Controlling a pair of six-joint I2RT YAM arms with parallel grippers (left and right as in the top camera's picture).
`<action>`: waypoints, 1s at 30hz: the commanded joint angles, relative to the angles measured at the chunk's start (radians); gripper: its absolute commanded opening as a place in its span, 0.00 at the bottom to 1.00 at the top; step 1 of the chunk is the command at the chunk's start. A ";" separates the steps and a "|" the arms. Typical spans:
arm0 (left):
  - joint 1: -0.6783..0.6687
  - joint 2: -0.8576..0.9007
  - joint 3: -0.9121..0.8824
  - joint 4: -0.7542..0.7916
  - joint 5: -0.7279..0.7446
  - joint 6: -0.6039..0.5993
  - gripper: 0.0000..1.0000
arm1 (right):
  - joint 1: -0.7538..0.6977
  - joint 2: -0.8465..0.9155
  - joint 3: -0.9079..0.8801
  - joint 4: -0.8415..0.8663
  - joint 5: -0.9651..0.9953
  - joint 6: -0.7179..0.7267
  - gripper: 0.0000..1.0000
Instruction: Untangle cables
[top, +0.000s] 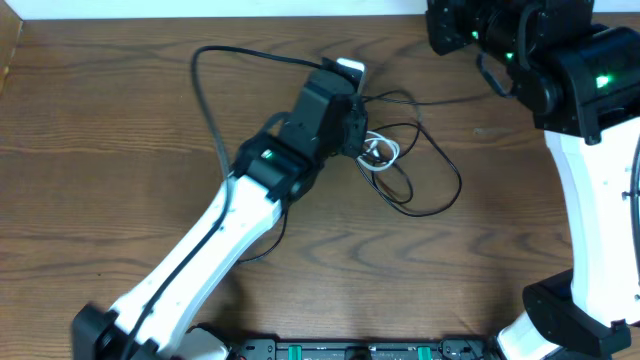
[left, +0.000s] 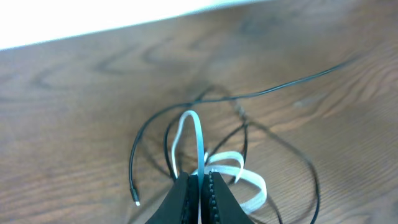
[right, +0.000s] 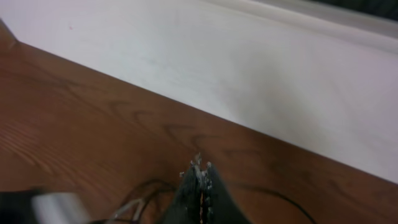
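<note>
The cables lie tangled on the wooden table (top: 120, 130). A short white cable (top: 381, 150) is coiled among thin black cable loops (top: 432, 175). My left gripper (top: 358, 135) is right at the tangle. In the left wrist view its jaws (left: 200, 182) are shut on the white cable (left: 198, 127), which arches up and loops beside them. Black cables (left: 273, 90) run around it, and one loose plug end (left: 135, 200) lies at the left. My right gripper (right: 200, 171) is shut and empty, up near the table's far edge, apart from the tangle.
Another thin black cord (top: 205, 95) loops wide to the left of the left arm (top: 230, 215). A white wall (right: 249, 68) borders the table's far edge. The right arm's body (top: 590, 120) stands at the right side.
</note>
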 joint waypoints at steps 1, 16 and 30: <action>0.017 -0.091 0.007 -0.003 -0.013 0.036 0.07 | -0.029 0.000 0.012 -0.032 0.013 -0.011 0.01; 0.146 -0.249 0.274 0.006 -0.010 0.101 0.08 | -0.019 0.183 0.012 -0.294 -0.247 -0.039 0.38; 0.146 -0.200 0.529 0.018 -0.010 0.146 0.08 | 0.093 0.369 -0.001 -0.336 -0.281 -0.134 0.47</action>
